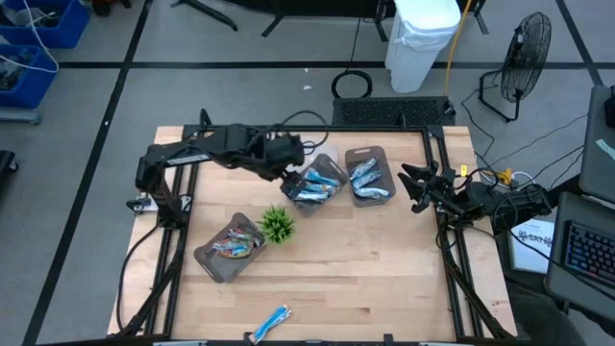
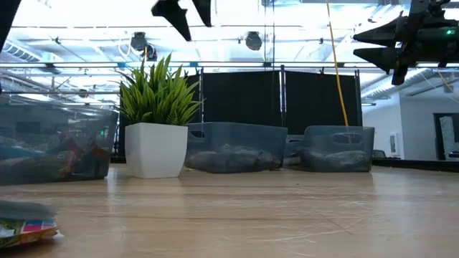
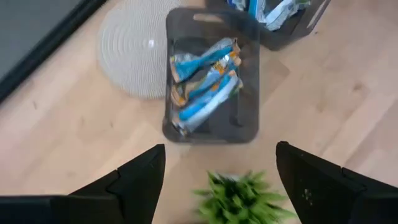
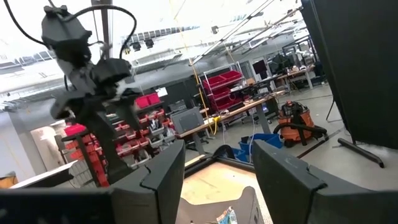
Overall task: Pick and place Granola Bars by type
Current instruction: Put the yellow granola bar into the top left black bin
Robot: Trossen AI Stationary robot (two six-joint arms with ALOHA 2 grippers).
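- High view: straight down from overhead, far enough to take in the whole counter (image 1: 384, 259), both arms and the floor around; the three trays sit mid-frame.
- Low view: at counter height, level across the wood toward the room; the plant (image 2: 158, 89) stands left of centre, close, with trays behind it.
- Left wrist view: looks steeply down between its own jaws at the bottom edge, close above the middle tray (image 3: 211, 121) and the plant's top, both shared with the high and low views.
- Right wrist view: faces nearly level across the counter into the room, with the left arm (image 4: 87, 74) at upper left.
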